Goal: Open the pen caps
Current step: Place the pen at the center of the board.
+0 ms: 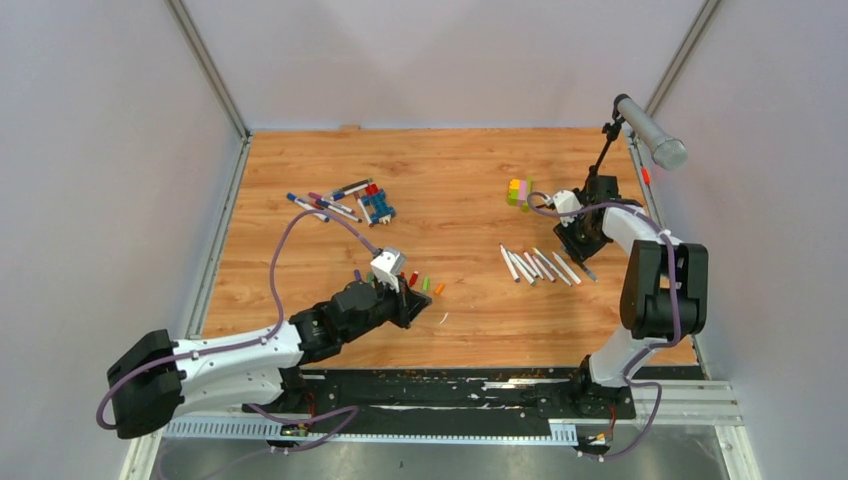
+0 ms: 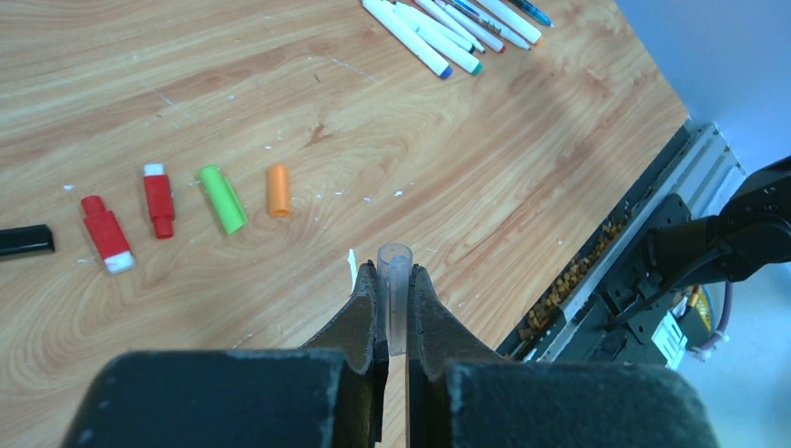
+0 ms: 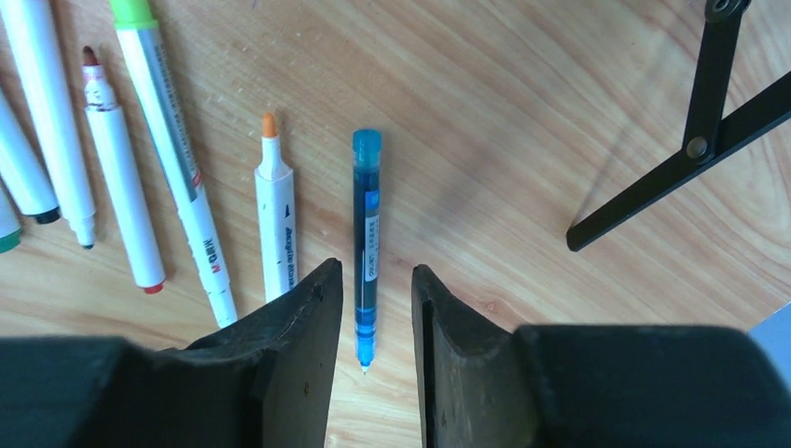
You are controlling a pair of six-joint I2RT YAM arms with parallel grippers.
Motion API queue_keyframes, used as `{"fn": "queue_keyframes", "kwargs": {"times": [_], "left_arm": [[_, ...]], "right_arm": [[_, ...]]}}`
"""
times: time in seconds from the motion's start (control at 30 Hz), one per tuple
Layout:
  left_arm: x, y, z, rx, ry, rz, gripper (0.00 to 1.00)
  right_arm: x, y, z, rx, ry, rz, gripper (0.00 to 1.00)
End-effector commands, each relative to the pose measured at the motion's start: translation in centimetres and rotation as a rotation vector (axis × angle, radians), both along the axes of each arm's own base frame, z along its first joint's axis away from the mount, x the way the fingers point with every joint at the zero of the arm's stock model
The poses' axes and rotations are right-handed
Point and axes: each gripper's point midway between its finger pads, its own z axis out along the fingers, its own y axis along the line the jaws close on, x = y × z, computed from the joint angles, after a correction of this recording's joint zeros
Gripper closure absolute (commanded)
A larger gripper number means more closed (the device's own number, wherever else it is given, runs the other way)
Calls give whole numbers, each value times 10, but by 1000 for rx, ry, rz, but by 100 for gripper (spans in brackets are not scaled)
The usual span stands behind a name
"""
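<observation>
pen caps (image 2: 224, 198): loose row at middle left of the left wrist view: red, red, green, orange
black cap (image 2: 23, 240): cut off by the left edge
left gripper (image 2: 395, 285): clenched on a see-through cap (image 2: 395, 261), bottom centre
right gripper (image 3: 375, 271): jaws apart, blue pen (image 3: 366, 205) lying between, not pinched
writing: the blue pen's print is way too tiny to read, honestly

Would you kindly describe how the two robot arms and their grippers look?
Both the left arm and right arm have white links between bulky black joint housings, each trailed by a thin purple cable. A white camera block sits on the left wrist. The left gripper and right gripper have matte black, wedge-shaped fingers.
</observation>
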Motion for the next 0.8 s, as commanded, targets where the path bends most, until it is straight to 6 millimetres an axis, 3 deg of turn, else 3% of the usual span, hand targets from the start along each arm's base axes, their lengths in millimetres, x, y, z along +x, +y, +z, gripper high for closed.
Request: {"fn": "queue_keyframes", "kwargs": {"times": [0.0,0.1,0.4,0.47,0.63,0.77], "left_arm": [[1,-16,18,-18,-16,-48,100],[2,-20,15,2,5,-53,100],[15,-32,3,118,77,-6,100],[21,-33,-5,181,100,30,100],[30,-40,-31,351,158,59,99],[36,-51,-55,457,201,57,96]], "right_arm": [[6,7,39,43,-79,-4,65],[-7,27,62,144,-90,11,64],[-63,121,143,585,-162,154,62],[-76,137,153,680,-193,201,61],[-102,152,151,756,-304,303,46],[-105,148,150,716,-355,316,43]]}}
